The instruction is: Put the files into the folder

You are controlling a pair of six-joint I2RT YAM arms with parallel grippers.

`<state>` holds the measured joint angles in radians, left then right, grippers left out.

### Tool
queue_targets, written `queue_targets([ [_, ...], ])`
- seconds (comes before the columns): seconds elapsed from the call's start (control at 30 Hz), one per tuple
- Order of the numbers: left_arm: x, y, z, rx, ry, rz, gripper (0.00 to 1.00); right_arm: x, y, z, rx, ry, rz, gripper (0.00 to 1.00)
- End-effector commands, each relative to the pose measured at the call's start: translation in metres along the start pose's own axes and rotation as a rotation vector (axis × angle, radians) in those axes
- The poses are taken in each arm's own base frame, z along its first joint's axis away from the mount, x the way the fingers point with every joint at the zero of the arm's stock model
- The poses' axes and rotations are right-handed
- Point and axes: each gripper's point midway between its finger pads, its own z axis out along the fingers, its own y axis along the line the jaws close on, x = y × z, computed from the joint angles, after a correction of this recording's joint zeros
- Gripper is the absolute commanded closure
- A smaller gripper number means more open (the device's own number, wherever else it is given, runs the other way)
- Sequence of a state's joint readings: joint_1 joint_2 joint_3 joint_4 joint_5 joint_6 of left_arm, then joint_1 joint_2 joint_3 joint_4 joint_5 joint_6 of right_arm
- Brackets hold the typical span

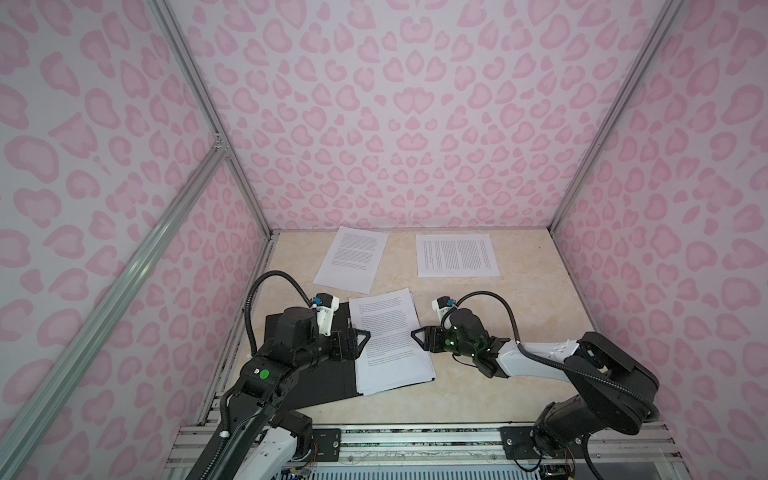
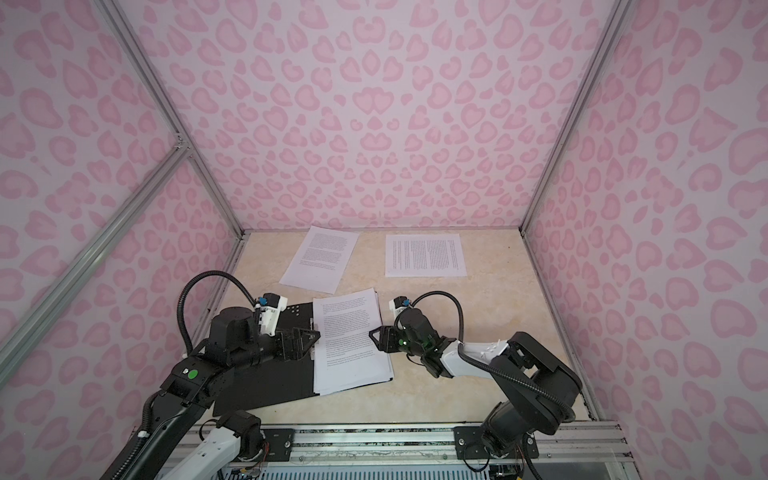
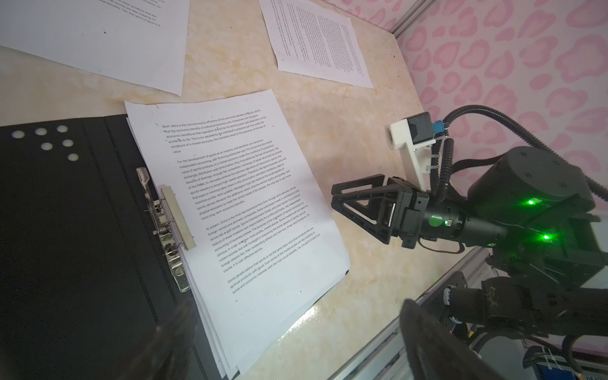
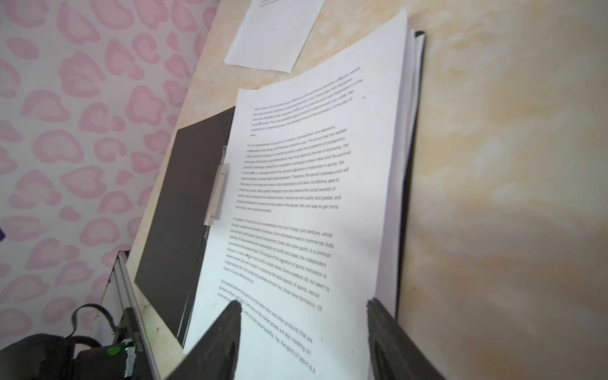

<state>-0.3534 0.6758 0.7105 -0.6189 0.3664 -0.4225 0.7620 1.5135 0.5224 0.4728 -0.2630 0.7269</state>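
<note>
clip [image 3: 176, 217] wire springs, left wrist close-up

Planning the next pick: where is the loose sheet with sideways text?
In both top views the sideways sheet lies flat near the back wall, right of centre, beside the tilted sheet and beyond the right gripper.

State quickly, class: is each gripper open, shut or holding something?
Left gripper: open, holding nothing.
Right gripper: open, holding nothing.
</note>
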Motion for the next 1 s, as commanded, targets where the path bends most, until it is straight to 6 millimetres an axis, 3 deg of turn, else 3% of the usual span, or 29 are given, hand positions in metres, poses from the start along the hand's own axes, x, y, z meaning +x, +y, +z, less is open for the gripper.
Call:
queue_targets([
  [0.0,-0.002,0.000,0.000,-0.001,-0.006,0.005,0.03,0.012,-0.020,-0.003,0.095,0.004,-0.019,0.38],
  [0.23,-0.001,0.000,0.000,-0.002,-0.004,0.003,0.03,0.038,-0.028,-0.001,0.123,0.031,0.012,0.38],
  [0.47,-0.001,0.000,0.000,-0.002,-0.004,0.002,0.03,0.059,-0.017,0.003,0.105,0.065,0.012,0.39],
  [0.97,-0.002,0.000,-0.001,-0.001,-0.010,0.002,0.03,0.055,-0.004,0.001,0.132,0.049,-0.048,0.42],
])
